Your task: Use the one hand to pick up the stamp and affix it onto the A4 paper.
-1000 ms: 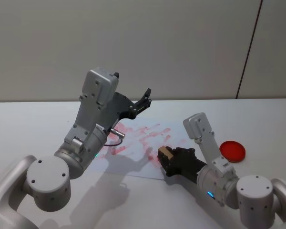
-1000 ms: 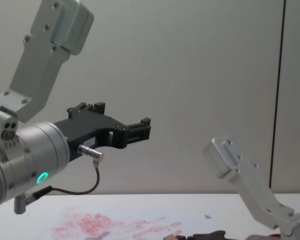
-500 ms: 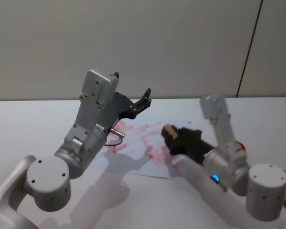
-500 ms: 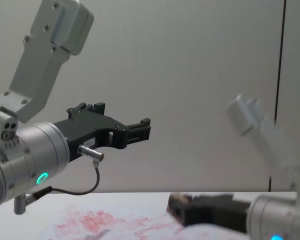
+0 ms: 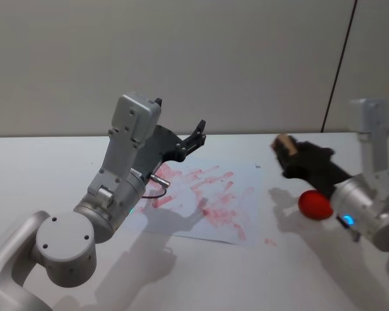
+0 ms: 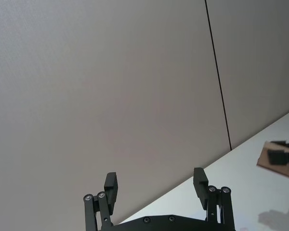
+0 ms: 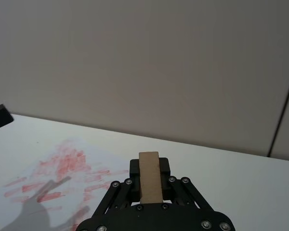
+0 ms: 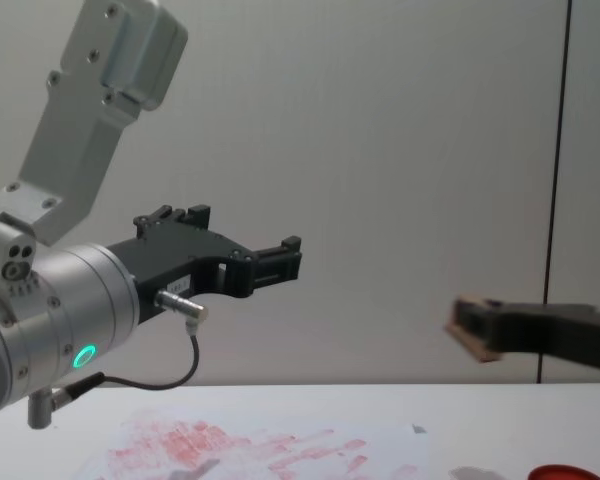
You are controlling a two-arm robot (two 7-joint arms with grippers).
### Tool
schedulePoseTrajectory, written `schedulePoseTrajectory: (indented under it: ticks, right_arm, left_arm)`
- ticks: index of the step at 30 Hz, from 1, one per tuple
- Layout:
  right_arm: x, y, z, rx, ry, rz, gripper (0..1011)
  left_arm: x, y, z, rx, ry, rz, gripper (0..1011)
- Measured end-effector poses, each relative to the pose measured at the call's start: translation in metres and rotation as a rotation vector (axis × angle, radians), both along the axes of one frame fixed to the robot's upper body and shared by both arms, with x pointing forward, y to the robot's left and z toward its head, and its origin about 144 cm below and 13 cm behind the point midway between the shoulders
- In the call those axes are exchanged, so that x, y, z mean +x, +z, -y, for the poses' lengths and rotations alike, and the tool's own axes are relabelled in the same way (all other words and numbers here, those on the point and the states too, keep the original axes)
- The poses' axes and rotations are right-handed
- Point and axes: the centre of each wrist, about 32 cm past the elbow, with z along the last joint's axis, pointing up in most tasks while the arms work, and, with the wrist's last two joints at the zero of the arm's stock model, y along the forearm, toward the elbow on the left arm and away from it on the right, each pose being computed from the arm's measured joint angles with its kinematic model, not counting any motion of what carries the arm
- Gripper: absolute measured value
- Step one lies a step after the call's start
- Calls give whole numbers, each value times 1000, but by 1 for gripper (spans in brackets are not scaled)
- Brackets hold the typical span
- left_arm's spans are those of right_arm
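My right gripper [image 5: 288, 151] is shut on the stamp [image 5: 282, 143], a small light-brown wooden block, and holds it in the air to the right of the A4 paper [image 5: 204, 202]. The white sheet is smeared with red-pink marks and lies flat on the table. In the right wrist view the stamp [image 7: 149, 184] stands between the jaws, with the paper [image 7: 58, 179] to the lower left of it. From the chest view, the stamp [image 8: 472, 338] hangs well above the table. My left gripper [image 5: 196, 135] is open, raised over the paper's far-left part and holding nothing.
A flat red round ink pad [image 5: 314, 205] lies on the white table [image 5: 45, 168] under and just behind the right gripper. The left arm's big silver body [image 5: 120, 188] rises over the paper's left side. A wall stands close behind the table.
The right gripper has lifted the stamp off the paper's near-right part and swung it up and to the right, over by the ink pad. The left arm has not moved.
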Motion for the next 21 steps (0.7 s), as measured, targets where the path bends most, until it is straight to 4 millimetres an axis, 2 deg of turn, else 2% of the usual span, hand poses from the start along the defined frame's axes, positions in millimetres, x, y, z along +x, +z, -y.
schedulePoseTrajectory:
  ticks: [8,21]
  right_arm:
    - [-10,4,29,-23,-76,-3,219]
    - [-14,-6,45,-83,-93,-49,219]
  left_arm:
    - [0,0,0,0,0,0,1002]
    - [0,0,0,0,0,0,1001]
